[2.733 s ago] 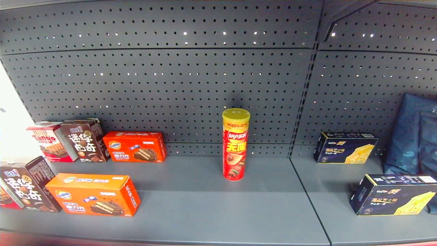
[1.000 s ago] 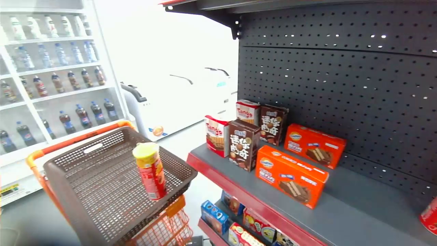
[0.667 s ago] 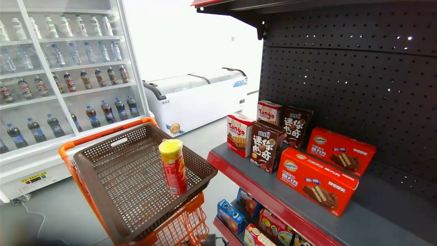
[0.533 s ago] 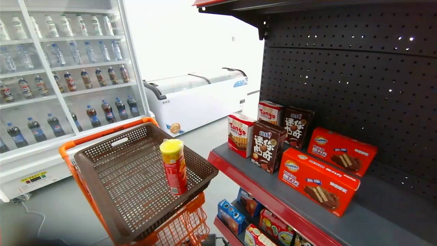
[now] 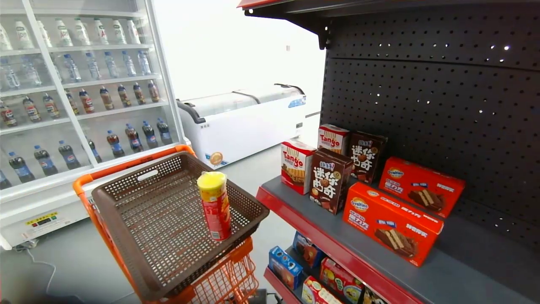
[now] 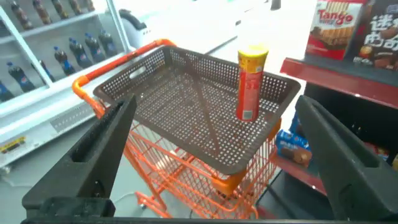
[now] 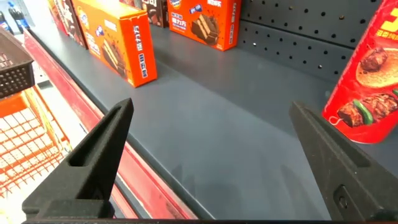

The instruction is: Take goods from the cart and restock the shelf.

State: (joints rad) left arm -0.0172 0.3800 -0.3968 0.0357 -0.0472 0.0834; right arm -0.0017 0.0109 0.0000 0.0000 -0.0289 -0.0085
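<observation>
Two grippers were spread wide, holding nothing: shelf (image 5: 426, 274) lay below R gripper (image 7: 211, 107), cart basket (image 6: 186, 118) below L gripper (image 6: 214, 106). Chip can (image 6: 250, 81) stood upright in basket ahead of L gripper, untouched; 2nd can (image 7: 367, 87) stood on shelf near R gripper.

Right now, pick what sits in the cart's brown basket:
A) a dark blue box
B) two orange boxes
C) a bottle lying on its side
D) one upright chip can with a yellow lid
D: a single chip can with a yellow lid stands upright in the brown basket on top of the orange cart, near the basket's corner closest to the shelf.
</observation>
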